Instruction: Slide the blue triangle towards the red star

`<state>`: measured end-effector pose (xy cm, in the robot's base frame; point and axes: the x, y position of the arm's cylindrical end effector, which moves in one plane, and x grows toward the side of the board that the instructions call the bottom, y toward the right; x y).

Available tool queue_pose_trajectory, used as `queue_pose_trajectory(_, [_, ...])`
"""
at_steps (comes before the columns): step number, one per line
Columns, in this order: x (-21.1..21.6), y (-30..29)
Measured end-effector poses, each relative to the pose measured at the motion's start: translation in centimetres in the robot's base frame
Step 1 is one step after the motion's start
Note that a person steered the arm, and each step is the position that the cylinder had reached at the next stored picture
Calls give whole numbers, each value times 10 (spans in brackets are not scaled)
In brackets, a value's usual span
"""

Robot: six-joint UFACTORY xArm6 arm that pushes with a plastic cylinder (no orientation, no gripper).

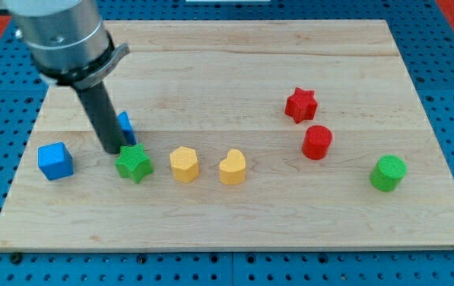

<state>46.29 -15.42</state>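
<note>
The blue triangle (pixel 125 125) lies at the board's left, mostly hidden behind my dark rod. My tip (pixel 113 150) rests on the board just in front of and to the left of the triangle, close to the green star (pixel 134 164). The red star (pixel 300 105) sits far to the view's right, a little higher in the view than the triangle.
A blue cube (pixel 55 160) lies at the far left. Two yellow blocks (pixel 184 164) (pixel 232 167) sit in a row right of the green star. A red cylinder (pixel 317 142) is just below the red star. A green cylinder (pixel 388 172) is at the right. The wooden board (pixel 235 214) ends near the view's bottom.
</note>
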Motion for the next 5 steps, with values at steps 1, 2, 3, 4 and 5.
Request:
queue_pose_trajectory(1, [-38,15])
queue_pose_trajectory(2, [-48,8])
queue_pose_trajectory(3, [-47,-36])
queue_pose_trajectory(4, [-59,-13])
queue_pose_trajectory(5, [-75,51])
